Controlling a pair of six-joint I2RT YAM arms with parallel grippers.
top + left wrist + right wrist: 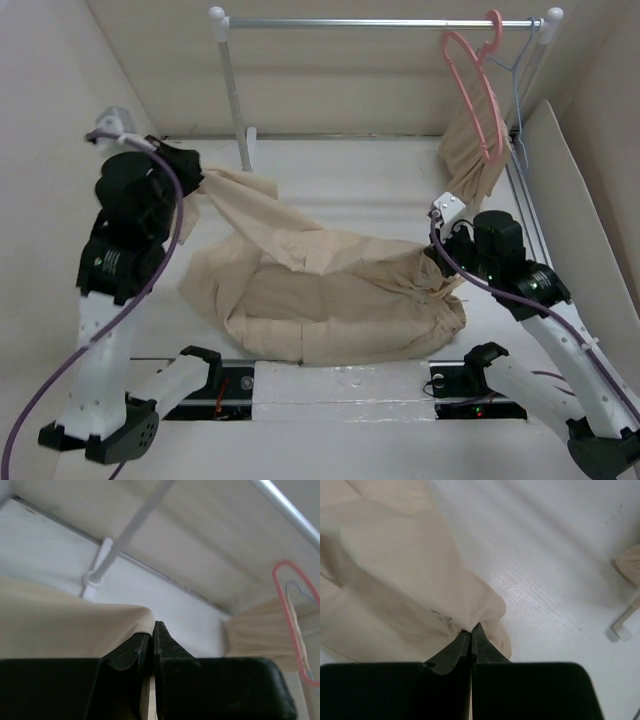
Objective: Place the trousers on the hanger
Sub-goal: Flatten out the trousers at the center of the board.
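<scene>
The beige trousers point(330, 290) lie bunched across the middle of the table. My left gripper point(205, 182) is shut on one end and holds it raised at the left; the cloth drapes over its left finger in the left wrist view point(65, 625), gripper point(152, 630). My right gripper point(432, 262) is shut on a fold at the right end, well above the table; the right wrist view shows the fold point(395, 580) pinched at its tips point(471, 630). The pink hanger point(480, 90) hangs from the rail at the back right, also in the left wrist view point(292, 615).
A metal rail point(380, 22) on white posts point(235, 90) spans the back. A smaller bunched beige cloth point(475, 160) hangs by the pink hanger, with a thin grey-blue wire hanger point(517, 80) beside it. Walls close in on both sides.
</scene>
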